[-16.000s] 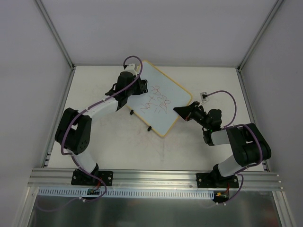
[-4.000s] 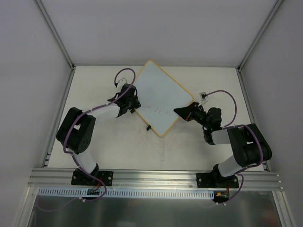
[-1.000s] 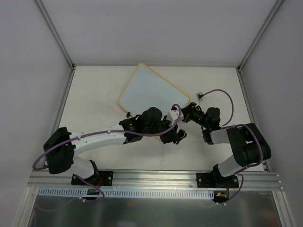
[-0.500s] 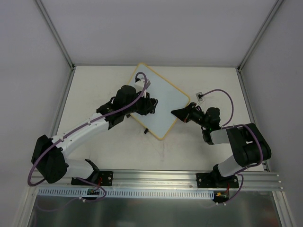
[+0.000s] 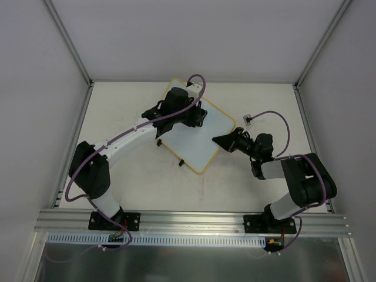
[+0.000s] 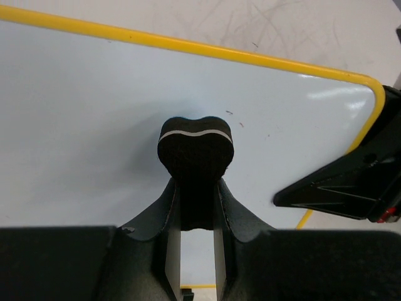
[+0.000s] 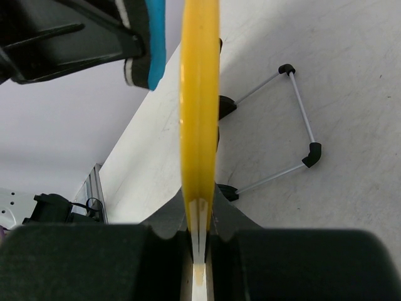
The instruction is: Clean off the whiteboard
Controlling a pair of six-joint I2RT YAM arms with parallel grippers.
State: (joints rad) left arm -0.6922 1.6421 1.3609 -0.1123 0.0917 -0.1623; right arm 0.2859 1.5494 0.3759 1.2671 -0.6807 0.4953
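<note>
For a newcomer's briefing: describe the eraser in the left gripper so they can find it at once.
Start at the big yellow-rimmed whiteboard in the middle of the table. Over its pale face the left gripper is shut on the eraser. It is a small black block with a thin white stripe, unlike the right gripper, which clamps the board's rim.

Whiteboard (image 5: 197, 144) diagonal on pale table (image 5: 141, 182), left gripper (image 5: 198, 115) over its far half, right gripper (image 5: 219, 140) at its right edge, black clips (image 5: 181, 162) near-left.

Glossy whiteboard (image 6: 94, 125), matt blk foam eraser (image 6: 195, 147)
</note>
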